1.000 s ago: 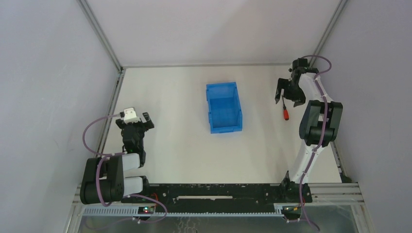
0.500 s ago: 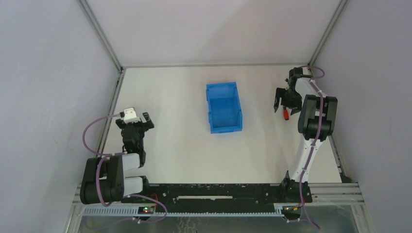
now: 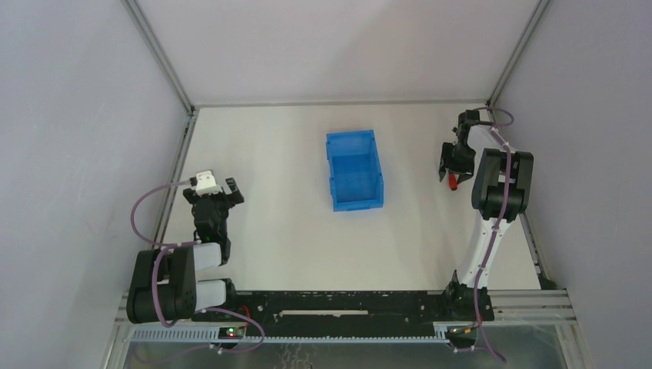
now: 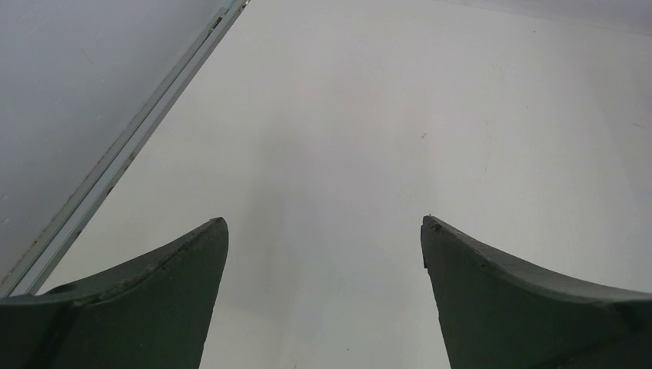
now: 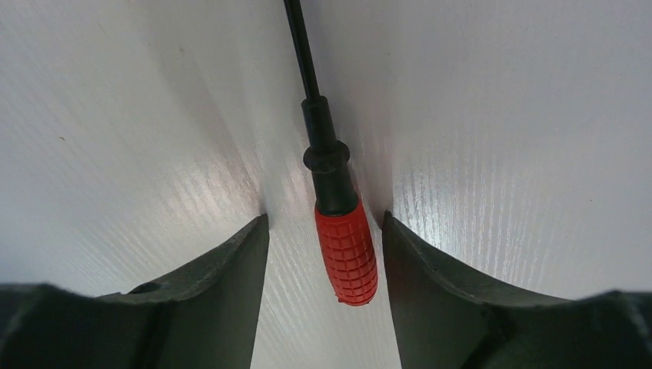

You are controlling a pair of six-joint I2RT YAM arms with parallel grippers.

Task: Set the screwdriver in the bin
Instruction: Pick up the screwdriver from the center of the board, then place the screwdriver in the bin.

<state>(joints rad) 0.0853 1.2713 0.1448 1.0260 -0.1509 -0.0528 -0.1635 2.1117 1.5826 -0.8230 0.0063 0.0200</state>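
Right wrist cam: right gripper (image 5: 324, 218) w/ fingers apart, screwdriver (image 5: 346, 254) handle lying btwn them, unclamped

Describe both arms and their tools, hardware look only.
Both arms alike: the left arm and right arm have black joint housings and white links, each with a purple cable looped outside. The left tool and right tool have dark grey matte fingers, broad at the base and curving to a tip. A white block sits behind the left tool.

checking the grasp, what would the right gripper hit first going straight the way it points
Probably the table: the right gripper straddles the screwdriver handle with open fingers, though depth is unclear.
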